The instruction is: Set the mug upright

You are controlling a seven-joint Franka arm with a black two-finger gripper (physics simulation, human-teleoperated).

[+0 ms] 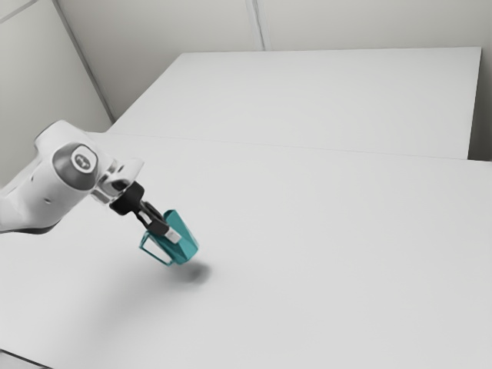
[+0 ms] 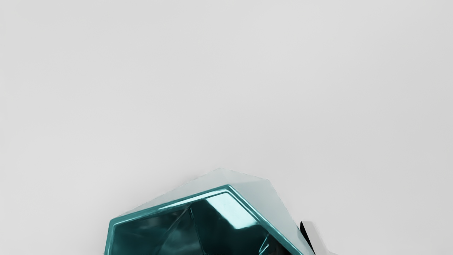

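Room: pale walls (image 1: 169, 27) meet behind a smooth, light-grey table (image 1: 323, 238), with another flat white surface (image 1: 330, 96) beyond it.
Arm: a white, jointed robot arm (image 1: 50, 188) with grey trim reaches in from the exterior view's left.
Mug: a glossy teal mug with flat, angular facets (image 1: 187, 242) hangs tilted just above the table, near the arm's end, not upright.
Mouth: its many-sided rim (image 2: 170, 203) is turned toward the hand's camera, so the dark, shiny inside shows.
Handle: a thin, angular teal loop (image 1: 157, 257) sticks out toward the exterior view's left.
Claw: the black two-finger gripper (image 1: 174, 231) is closed on the mug's wall, its fingers parted by the wall's thickness; one light-grey fingertip (image 2: 313, 233) lies along the outside wall.
Shadow: a soft, dark patch (image 1: 194, 273) falls on the table beneath the mug.
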